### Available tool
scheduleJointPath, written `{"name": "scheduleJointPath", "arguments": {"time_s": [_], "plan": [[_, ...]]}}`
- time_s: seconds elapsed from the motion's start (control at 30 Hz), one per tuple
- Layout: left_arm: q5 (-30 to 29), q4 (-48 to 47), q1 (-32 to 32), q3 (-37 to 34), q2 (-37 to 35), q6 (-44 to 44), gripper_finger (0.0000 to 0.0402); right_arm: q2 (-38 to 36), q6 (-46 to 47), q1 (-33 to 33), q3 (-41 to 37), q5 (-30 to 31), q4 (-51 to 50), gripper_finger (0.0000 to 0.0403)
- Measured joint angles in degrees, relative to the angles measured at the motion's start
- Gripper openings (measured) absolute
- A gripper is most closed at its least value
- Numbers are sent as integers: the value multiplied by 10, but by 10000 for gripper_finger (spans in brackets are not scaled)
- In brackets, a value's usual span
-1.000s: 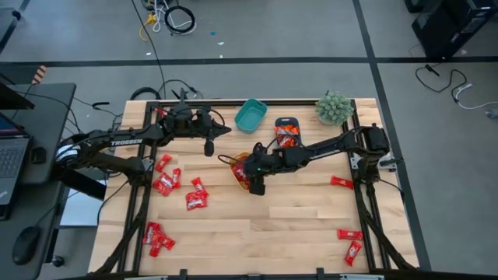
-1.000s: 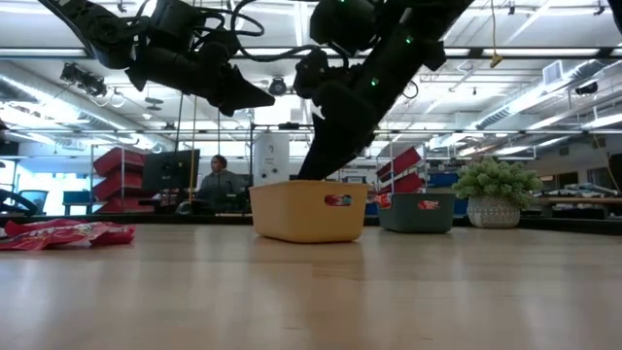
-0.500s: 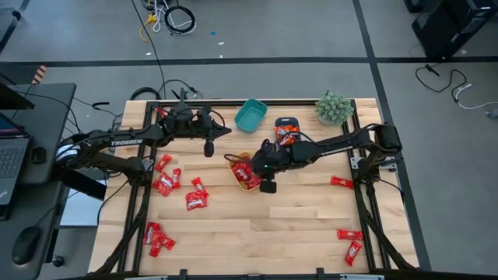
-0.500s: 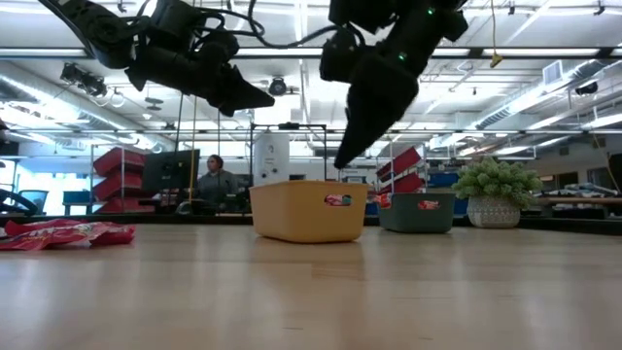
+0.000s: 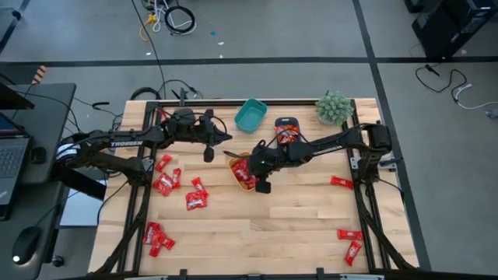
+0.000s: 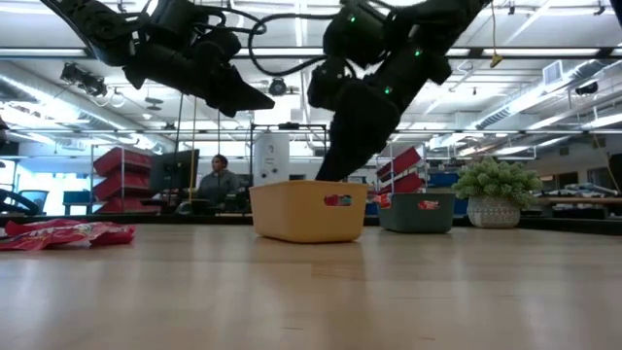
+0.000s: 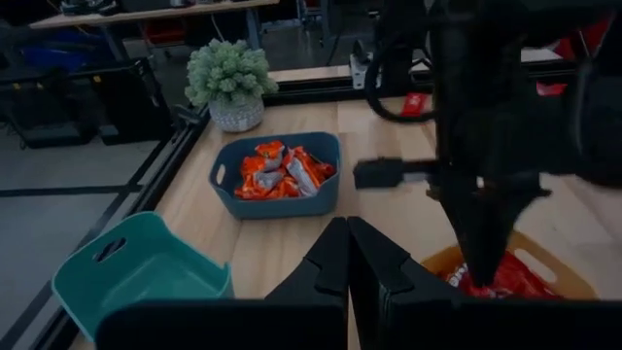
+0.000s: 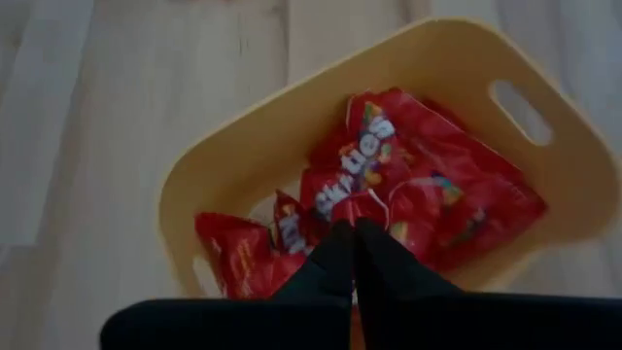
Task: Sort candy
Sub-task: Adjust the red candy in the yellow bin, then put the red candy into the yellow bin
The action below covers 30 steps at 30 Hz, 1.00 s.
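A yellow bin [image 5: 243, 173] [image 6: 309, 209] stands mid-table with red candy packets [image 8: 389, 185] inside. My right gripper [image 8: 352, 233] [image 6: 332, 173] is shut and slants down into the bin's mouth, tips at the packets. My left gripper [image 5: 224, 137] [image 7: 347, 228] is shut and hangs in the air left of the bin, holding nothing. More candy lies flat on the wood at the left [image 5: 165, 180], in the near left corner [image 5: 156, 236] and at the right [image 5: 350, 245]. A dark blue bin [image 7: 277, 199] holds orange-red candy. My right gripper comes at the red candy packets [image 8: 335, 194] in the yellow bin from above, slanting down, fingers shut together. The fingers themselves hide the tips' ends, so I cannot tell whether they touch or pinch a packet.
An empty teal bin [image 5: 250, 114] stands at the far edge, beside the dark blue bin [image 5: 287, 132]. A small potted plant [image 5: 334, 107] sits in the far right corner. Bare wood lies in the near middle of the table. A person sits in the room beyond the table.
My right gripper rose out of the yellow bin and swung a little toward the table's right edge. It then came back down to the bin's mouth. The bin and the loose candy have stayed where they were.
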Motion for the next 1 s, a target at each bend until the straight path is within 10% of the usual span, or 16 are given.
{"name": "scheduleJointPath", "arguments": {"time_s": [0.43, 1.0], "plan": [[-17, -22, -15, 2, 0, 0, 0, 46, -8, -9, 2, -27, 81, 1], [-111, -471, -164, 175, 0, -5, 0, -167, -53, -7, -155, 42, 174, 0]]}}
